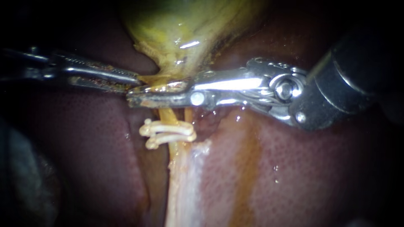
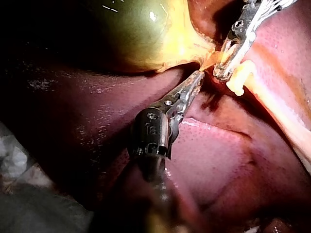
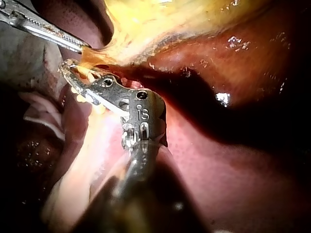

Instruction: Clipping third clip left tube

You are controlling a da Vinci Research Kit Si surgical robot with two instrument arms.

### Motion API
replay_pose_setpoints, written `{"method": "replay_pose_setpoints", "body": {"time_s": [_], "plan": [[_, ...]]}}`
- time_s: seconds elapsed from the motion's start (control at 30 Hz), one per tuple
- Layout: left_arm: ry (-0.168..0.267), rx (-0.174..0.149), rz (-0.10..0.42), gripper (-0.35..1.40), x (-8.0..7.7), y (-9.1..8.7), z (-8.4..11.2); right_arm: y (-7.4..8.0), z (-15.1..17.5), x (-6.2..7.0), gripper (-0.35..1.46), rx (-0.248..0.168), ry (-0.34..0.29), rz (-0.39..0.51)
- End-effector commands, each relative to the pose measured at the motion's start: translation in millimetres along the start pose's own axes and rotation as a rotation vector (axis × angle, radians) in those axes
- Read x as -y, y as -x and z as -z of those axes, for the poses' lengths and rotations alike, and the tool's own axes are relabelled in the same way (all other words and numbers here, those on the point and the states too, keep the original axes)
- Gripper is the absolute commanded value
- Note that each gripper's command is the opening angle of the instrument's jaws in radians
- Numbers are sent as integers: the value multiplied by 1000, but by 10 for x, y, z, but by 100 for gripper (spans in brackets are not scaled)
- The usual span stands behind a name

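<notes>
the tube point(image 1: 168, 115) runs near from the neck of the gallbladder point(image 1: 185, 25), two white clips point(image 1: 168, 132) across it; my right instrument point(image 1: 158, 93) has its jaws closed narrow on it just far of them; best squeeze square, clear of both; my left instrument point(image 1: 132, 80) grips the neck at left; room looks tight; the liver point(image 1: 84, 138) glistens wet.

- the gallbladder point(image 1: 185, 25), yellow-green and wet, is hanging in from twelve o'clock in the endoscope view, narrowing toward the centre.
- the liver point(image 1: 328, 168), dark red and speckled, is filling the field from three round to nine o'clock.
- pale crumpled material point(image 2: 24, 165) is lying beyond the liver's edge.
</notes>
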State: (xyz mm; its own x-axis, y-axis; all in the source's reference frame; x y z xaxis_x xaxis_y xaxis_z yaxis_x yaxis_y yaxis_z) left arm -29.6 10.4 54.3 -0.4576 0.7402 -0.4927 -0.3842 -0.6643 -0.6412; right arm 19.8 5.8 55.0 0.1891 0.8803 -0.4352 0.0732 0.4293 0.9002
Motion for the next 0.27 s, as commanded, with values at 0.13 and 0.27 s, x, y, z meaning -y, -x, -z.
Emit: {"method": "replay_pose_setpoints", "body": {"time_s": [0.13,0.27], "plan": [[-1,0,0,-35,0,0,-1,1,0,-1,-35,0,0,1],[-1,0,0,-35,0,0,-1,2,-1,-1,-35,1,0,2]]}}
